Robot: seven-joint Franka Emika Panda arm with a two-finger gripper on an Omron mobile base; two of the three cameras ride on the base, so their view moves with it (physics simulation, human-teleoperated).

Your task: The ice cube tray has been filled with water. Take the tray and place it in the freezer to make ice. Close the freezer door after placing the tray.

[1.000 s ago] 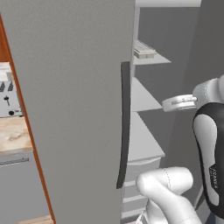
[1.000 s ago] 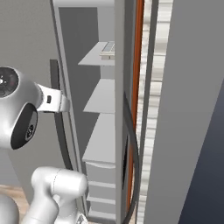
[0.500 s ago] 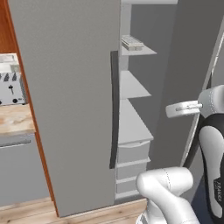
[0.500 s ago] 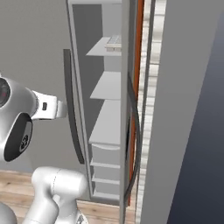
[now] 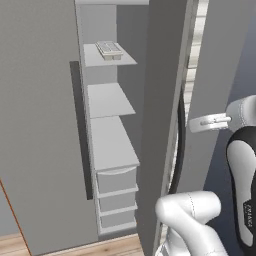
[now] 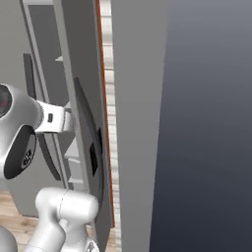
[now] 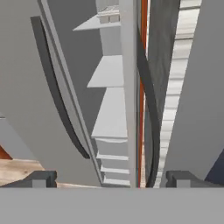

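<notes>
- Here, a strip of pale wooden floor (image 5: 75, 246) runs along the foot of a tall matte grey refrigerator; in the hand view the same boards appear at the lower left.
- The freezer (image 5: 107, 150) is a narrow compartment with pale grey inner walls, standing open between 2 grey panels.
- The freezer door (image 5: 162, 115) is seen almost edge-on in the left base view, swung out toward the camera; a long dark vertical handle (image 5: 179, 145) curves along it.
- In the right base view a small black panel (image 6: 93, 160) sits on that door's face beside the handle; any marking on it is too small to read.
- To the left, the other grey door (image 5: 40, 125) carries its own dark vertical handle (image 5: 82, 130).
- Inside the compartment, 3 flat shelves are stacked above 3 pale drawers (image 5: 116, 197).
- The ice cube tray (image 5: 110, 49) lies flat on the top shelf (image 5: 95, 57), a pale rectangle with a 2-wide grid of cells.
- In the hand view the tray appears at the top edge, on the same highest shelf.
- Whether the cells hold water cannot be told.
- The gripper (image 7: 109, 178) is released, jaws spread wide with nothing between them; the door's edge and its dark handle lie ahead of the gap.
- A thin orange-brown strip (image 6: 104, 108) shows behind the door's edge.
</notes>
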